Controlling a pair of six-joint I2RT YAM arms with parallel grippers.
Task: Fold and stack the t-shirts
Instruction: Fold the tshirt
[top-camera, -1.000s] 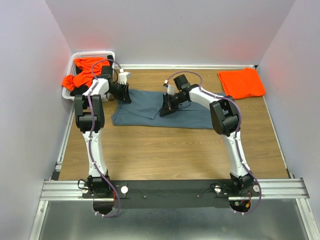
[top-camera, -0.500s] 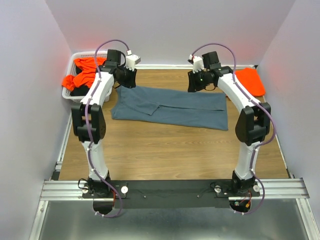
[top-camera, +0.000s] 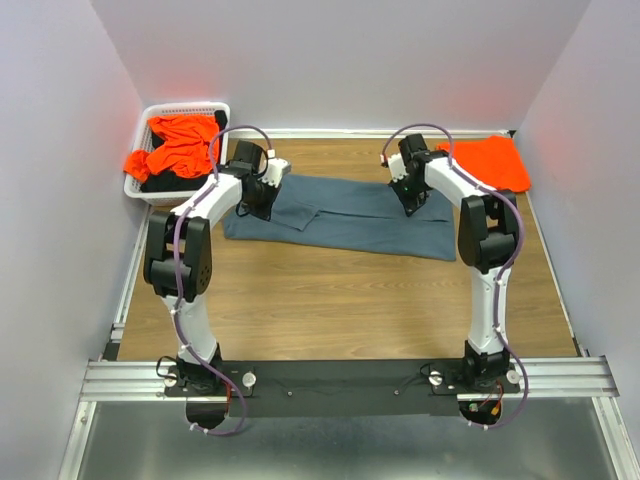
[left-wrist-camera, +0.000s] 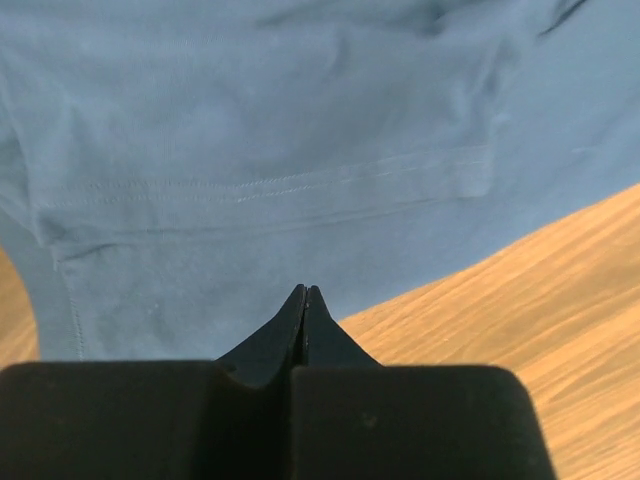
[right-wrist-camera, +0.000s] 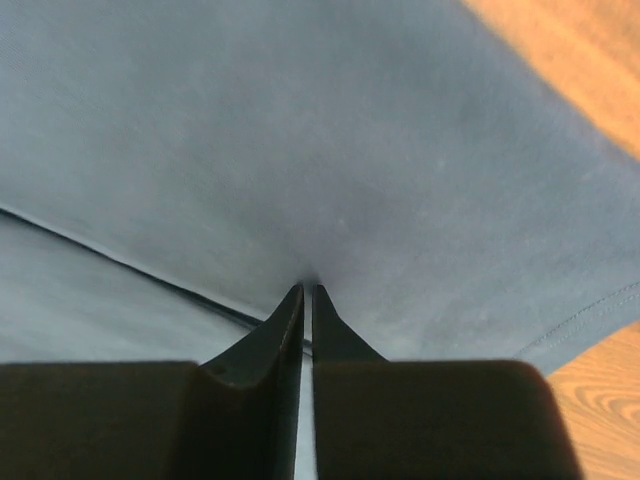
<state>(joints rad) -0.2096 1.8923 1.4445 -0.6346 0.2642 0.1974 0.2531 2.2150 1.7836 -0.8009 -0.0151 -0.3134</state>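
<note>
The slate blue-grey t-shirt (top-camera: 345, 218) lies flat across the middle of the table, with a fold line running through it. My left gripper (top-camera: 262, 203) is shut, its tips just above the shirt's left end near the hem (left-wrist-camera: 300, 185); in the left wrist view (left-wrist-camera: 305, 290) nothing shows between the jaws. My right gripper (top-camera: 411, 200) is shut to a hairline gap, its tips (right-wrist-camera: 307, 288) resting on the shirt's (right-wrist-camera: 330, 150) far right part. A folded orange t-shirt (top-camera: 485, 163) lies at the far right. More orange t-shirts (top-camera: 178, 142) are crumpled in the basket.
The white slotted basket (top-camera: 190, 106) stands in the far left corner, with dark cloth (top-camera: 160, 183) under the orange shirts. White walls close in the table on three sides. Bare wood (top-camera: 330, 300) runs between the shirt and the arm bases.
The left arm was at the shirt's left end and the right on its middle; both rose above its far edge, and have now come down towards its left and right ends. The shirt lies a little flatter.
</note>
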